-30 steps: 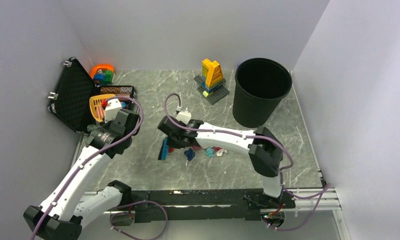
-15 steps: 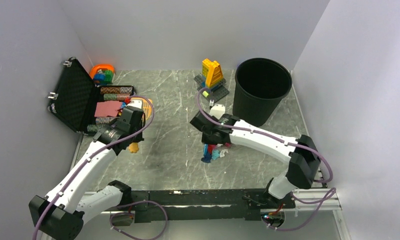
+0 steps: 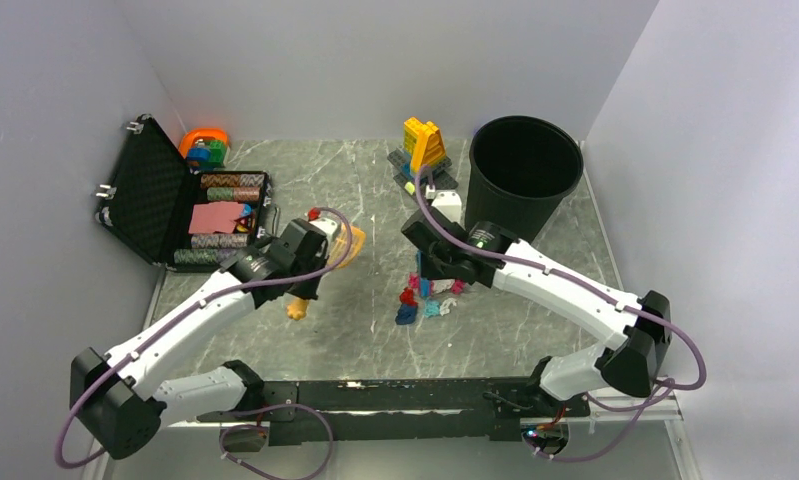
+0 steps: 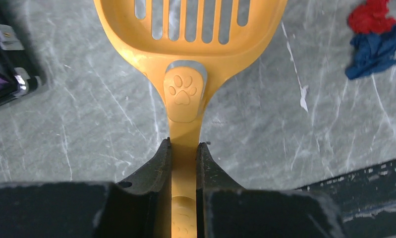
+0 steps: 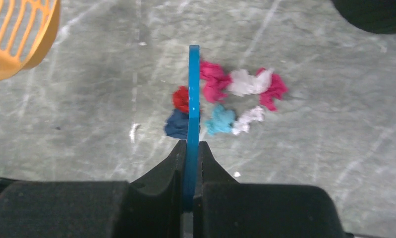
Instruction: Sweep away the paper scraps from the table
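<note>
The paper scraps (image 3: 427, 296) lie in a small pile on the table (image 3: 345, 330) just right of its middle. The right wrist view shows pink (image 5: 214, 80), white (image 5: 248, 82), red (image 5: 181, 98), dark blue (image 5: 177, 124) and teal (image 5: 219, 119) wads. My right gripper (image 5: 191, 145) is shut on a thin blue blade (image 5: 193, 89) that is held edge-on above the wads; it also shows in the top view (image 3: 437, 262). My left gripper (image 4: 184, 146) is shut on the handle of an orange slotted scoop (image 4: 188, 29), to the left of the pile (image 4: 373, 34). From above, that gripper (image 3: 307, 268) sits left of the middle.
A black bin (image 3: 523, 180) stands at the back right, with a yellow-orange brick build (image 3: 425, 150) beside it. An open black case (image 3: 160, 200) with poker chips lies at the back left. A black rail (image 3: 405, 395) runs along the near edge.
My left arm has swung right from the case, carrying the scoop toward the pile. My right arm has moved right with the blue blade, and the scraps have shifted right with it.
</note>
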You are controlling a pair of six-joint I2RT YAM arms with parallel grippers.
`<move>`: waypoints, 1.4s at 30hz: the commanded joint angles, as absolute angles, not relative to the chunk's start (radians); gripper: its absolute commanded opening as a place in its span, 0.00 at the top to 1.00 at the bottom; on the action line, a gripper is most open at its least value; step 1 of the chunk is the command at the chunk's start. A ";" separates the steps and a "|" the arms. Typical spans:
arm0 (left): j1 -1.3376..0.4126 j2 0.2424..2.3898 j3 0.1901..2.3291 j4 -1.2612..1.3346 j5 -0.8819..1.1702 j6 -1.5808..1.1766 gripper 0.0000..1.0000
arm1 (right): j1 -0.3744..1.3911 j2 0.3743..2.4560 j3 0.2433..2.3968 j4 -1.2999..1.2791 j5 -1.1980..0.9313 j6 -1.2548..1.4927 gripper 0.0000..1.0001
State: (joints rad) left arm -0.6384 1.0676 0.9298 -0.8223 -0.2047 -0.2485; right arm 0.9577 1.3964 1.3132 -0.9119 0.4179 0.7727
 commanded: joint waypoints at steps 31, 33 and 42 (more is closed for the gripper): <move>-1.085 1.395 1.092 -1.168 0.057 -0.278 1.00 | 0.747 1.469 1.162 -0.883 0.396 0.393 1.00; -1.085 1.429 1.100 -1.168 0.020 -0.280 1.00 | 0.747 1.474 1.159 -0.853 0.379 0.358 1.00; -1.085 1.518 1.151 -1.158 -0.075 -0.251 1.00 | 0.750 1.549 1.204 -0.801 0.230 0.238 1.00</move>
State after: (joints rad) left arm -1.0809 1.4960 1.1007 -1.1629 -0.0074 -0.2852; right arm 0.7506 1.5154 1.1728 -0.8650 0.3267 0.3134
